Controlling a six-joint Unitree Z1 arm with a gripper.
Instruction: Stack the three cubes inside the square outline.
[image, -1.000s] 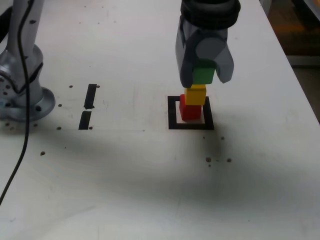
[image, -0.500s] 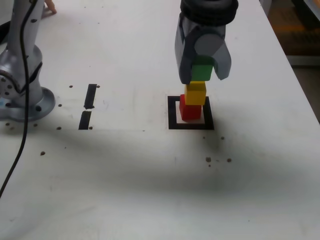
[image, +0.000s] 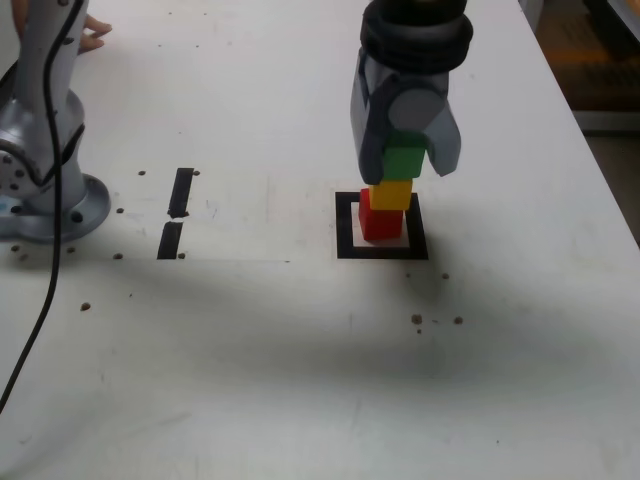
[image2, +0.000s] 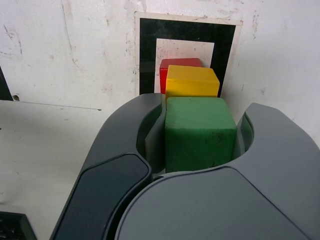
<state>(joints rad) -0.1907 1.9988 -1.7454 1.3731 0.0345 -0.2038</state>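
The red cube (image: 378, 222) sits inside the square outline (image: 347, 240), and the yellow cube (image: 391, 193) rests on top of it. My gripper (image: 405, 165) is shut on the green cube (image: 404, 160), which hangs directly over the yellow one; I cannot tell whether the two touch. In the wrist view the green cube (image2: 199, 133) is clamped between the grey jaws of the gripper (image2: 200, 135), with the yellow cube (image2: 192, 81), a sliver of the red cube (image2: 165, 74) and the square outline (image2: 147, 55) beyond it.
Two short black tape strips (image: 176, 212) lie toward the exterior view's left. The arm's round base (image: 45, 195) and its cable (image: 40, 280) stand at the far left. A person's hand (image: 92, 32) rests at the top left. The table's edge (image: 590, 160) runs down the right.
The gripper has come down with the green cube, closing the gap above the yellow cube. A hand has come into view at the top left.
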